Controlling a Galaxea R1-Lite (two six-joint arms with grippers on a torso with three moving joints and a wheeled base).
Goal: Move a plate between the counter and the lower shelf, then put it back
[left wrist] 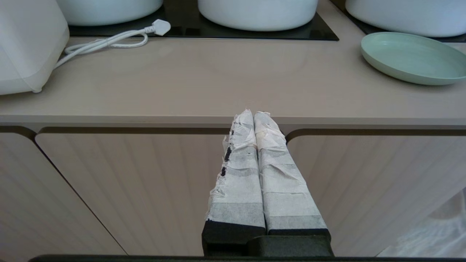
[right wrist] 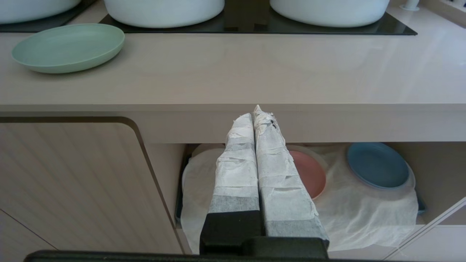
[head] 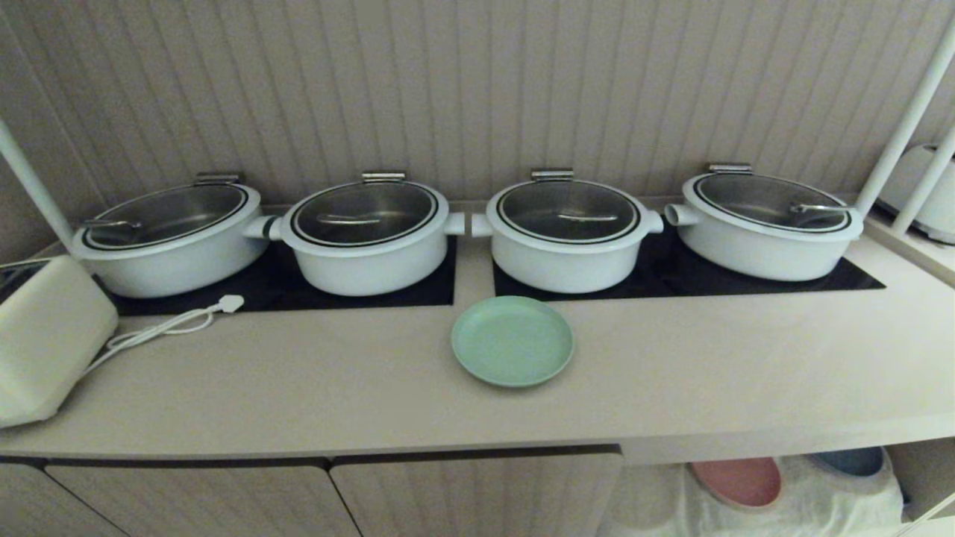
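The pale mint-green plate (head: pixel 512 340) lies flat on the beige counter (head: pixel 313 373), just in front of the gap between the two black hob panels. It also shows in both wrist views, plate (left wrist: pixel 413 57) and plate (right wrist: pixel 69 46). The lower shelf (right wrist: pixel 367 211) is an open recess under the counter's right part, draped with a wrinkled off-white cloth. My left gripper (left wrist: pixel 253 113) hangs shut and empty before the cupboard doors, below the counter edge. My right gripper (right wrist: pixel 253 113) is shut and empty in front of the shelf opening. Neither arm appears in the head view.
Several white lidded pots (head: pixel 567 235) stand on the hob panels (head: pixel 746 280) behind the plate. A white appliance (head: pixel 45 339) with a loose cord and plug (head: pixel 230 303) sits at the counter's left end. A pink plate (right wrist: pixel 309 173) and a dark blue plate (right wrist: pixel 376 165) rest on the shelf cloth.
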